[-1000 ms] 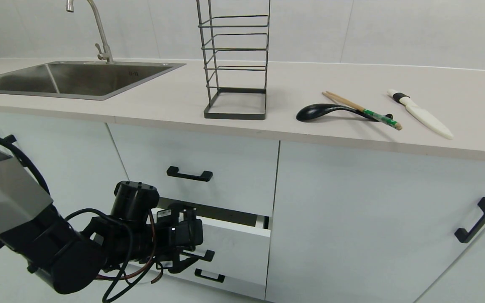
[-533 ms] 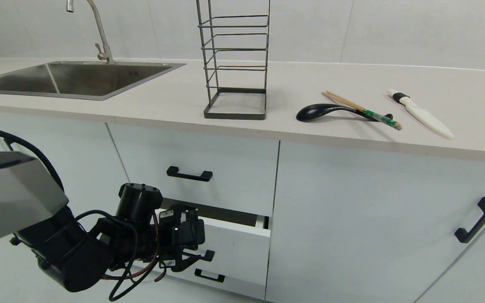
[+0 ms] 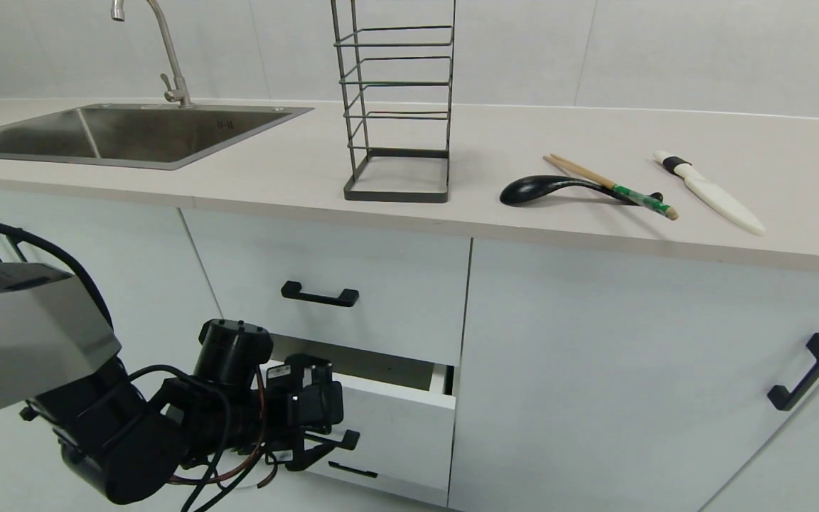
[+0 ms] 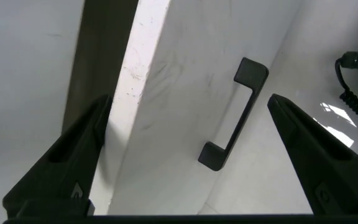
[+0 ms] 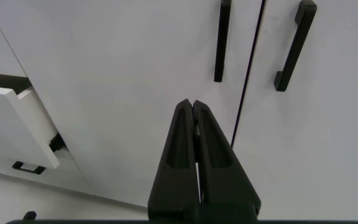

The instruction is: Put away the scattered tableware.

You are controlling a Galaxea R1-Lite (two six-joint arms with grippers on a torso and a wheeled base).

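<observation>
a kitchen. up above the left gripper (image 3: 342, 441) is a counter (image 3: 523, 135) with a sink (image 3: 132, 135) and tap (image 3: 161, 43), a rack (image 3: 397, 107), a spoon (image 3: 534, 190), chopsticks (image 3: 612, 186) and a knife (image 3: 712, 193). white drawers (image 3: 381, 299) are right by the gripper.

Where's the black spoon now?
In the head view, the black spoon lies on the pale countertop, right of the wire rack, wooden chopsticks crossing its handle.

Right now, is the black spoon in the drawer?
No, the black spoon lies on the countertop, beside the chopsticks.
</observation>
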